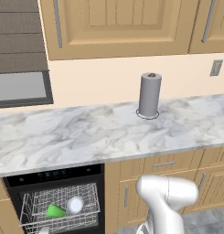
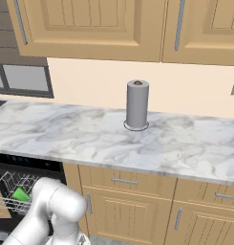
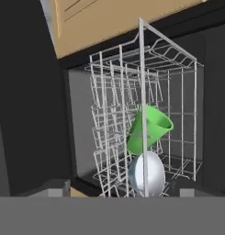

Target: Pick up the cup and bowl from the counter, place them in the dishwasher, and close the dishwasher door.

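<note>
The dishwasher (image 1: 54,176) stands open under the counter (image 1: 86,137), with its white wire rack (image 1: 58,205) pulled out. The green cup (image 1: 55,211) lies on its side in the rack, and the pale bowl (image 1: 75,204) rests just right of it. The hand view is rolled: the cup (image 3: 148,128) sits above the bowl (image 3: 147,173) inside the rack (image 3: 114,114). My gripper (image 3: 120,193) hangs in front of the rack, open, its tips wide apart with nothing held. A flat black panel (image 3: 22,114) on the left looks like the dishwasher door, open.
A tall grey paper-towel cylinder (image 1: 150,93) stands on the counter to the right. Tan cabinet doors and drawers (image 1: 163,173) flank the dishwasher, with wall cabinets (image 1: 122,23) above. My white arm (image 1: 168,196) rises in front of the lower cabinets.
</note>
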You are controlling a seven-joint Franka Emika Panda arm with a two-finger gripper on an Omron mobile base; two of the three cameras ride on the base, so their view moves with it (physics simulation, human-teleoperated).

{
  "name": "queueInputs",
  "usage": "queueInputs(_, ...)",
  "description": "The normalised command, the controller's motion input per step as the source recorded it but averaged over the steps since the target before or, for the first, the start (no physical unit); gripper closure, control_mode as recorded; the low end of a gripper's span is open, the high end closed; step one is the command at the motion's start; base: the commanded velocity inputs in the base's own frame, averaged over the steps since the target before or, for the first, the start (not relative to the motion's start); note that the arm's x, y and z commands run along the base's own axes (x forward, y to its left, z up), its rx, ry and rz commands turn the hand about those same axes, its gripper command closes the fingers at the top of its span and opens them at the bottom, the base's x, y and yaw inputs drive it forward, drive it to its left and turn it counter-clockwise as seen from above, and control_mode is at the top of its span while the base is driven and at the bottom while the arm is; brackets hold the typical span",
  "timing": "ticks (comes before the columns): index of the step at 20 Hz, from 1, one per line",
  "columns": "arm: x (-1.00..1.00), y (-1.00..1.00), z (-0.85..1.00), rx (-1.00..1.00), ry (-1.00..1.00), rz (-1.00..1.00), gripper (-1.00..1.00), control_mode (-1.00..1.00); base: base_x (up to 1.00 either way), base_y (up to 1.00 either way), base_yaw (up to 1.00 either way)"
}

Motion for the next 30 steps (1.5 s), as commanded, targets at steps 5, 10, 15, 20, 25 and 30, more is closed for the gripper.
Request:
queueInputs(5,-0.38,0.26,-0.49,-0.16,-0.16,0.00,-1.00,-1.00,0.00,0.00,0.00)
queueInputs(10,-0.58,0.32,-0.11,-0.09,-0.18,0.00,-1.00,-1.00,0.00,0.00,0.00)
queueInputs(15,-0.76,0.32,0.00,-0.05,-0.19,0.00,-1.00,-1.00,0.00,0.00,0.00)
queueInputs(20,-0.69,0.16,-0.30,-0.01,-0.19,0.00,-1.00,-1.00,0.00,0.00,0.00)
queueInputs(25,-0.29,0.01,-0.70,-0.01,-0.14,0.00,-1.00,-1.00,0.00,0.00,0.00)
queueInputs(30,-0.03,0.00,-0.72,-0.03,-0.11,0.00,-1.00,-1.00,0.00,0.00,0.00)
